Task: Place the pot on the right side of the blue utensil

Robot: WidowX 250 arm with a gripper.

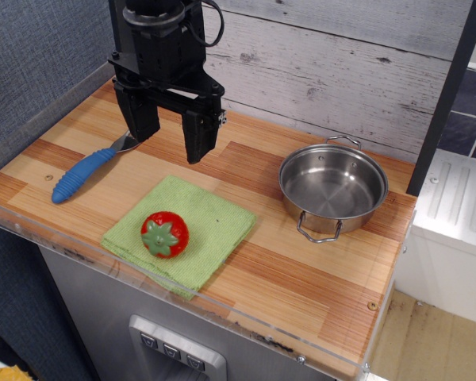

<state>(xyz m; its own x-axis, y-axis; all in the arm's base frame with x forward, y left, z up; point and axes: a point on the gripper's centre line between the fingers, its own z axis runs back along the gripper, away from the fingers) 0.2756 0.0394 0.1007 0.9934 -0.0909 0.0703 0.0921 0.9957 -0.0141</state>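
Note:
The pot (333,189) is a shallow shiny steel pot with two wire loop handles, standing empty on the right part of the wooden counter. The blue utensil (86,173), a fork with a ribbed blue handle, lies at the left with its tines partly hidden behind one of my gripper's fingers. My gripper (170,143) is open and empty, hanging above the counter's back left, just right of the fork and well left of the pot.
A green cloth (214,226) lies at the front middle with a red strawberry toy (164,234) on it. A wooden plank wall runs behind the counter. A dark post (448,95) stands at the right edge. The counter (301,278) has a clear plastic front lip.

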